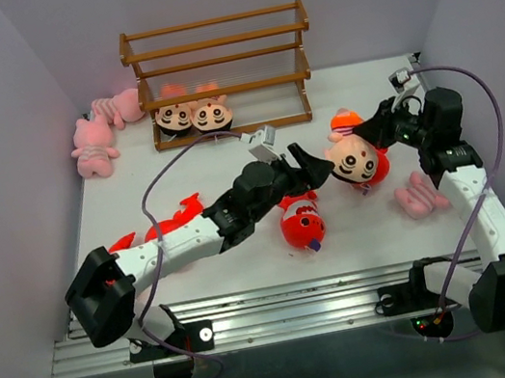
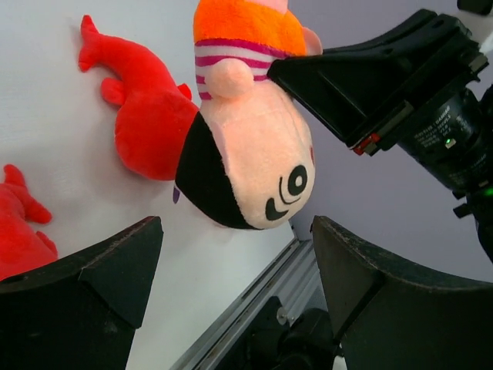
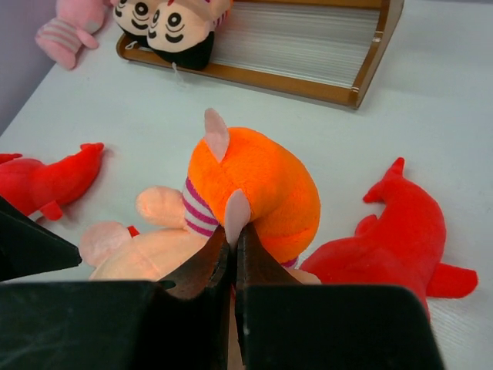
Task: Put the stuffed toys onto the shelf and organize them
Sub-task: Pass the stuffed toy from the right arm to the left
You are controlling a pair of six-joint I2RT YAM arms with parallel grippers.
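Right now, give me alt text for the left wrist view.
A boy doll, head down in frame, is held by the right jaws, centred above the open left jaws. A red fish lies on the table at left.

The brown wooden shelf [image 1: 215,44] stands at the back. Two boy dolls [image 1: 211,115] lie side by side on its bottom level. A third boy doll [image 1: 355,159] is mid-table, head down, orange shorts up. Red fish [image 1: 301,223] and pink striped animals [image 1: 93,146] lie around.

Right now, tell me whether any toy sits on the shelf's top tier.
No. The top tier of the shelf holds nothing; the only toys on it, two boy dolls, lie on its bottom tier.
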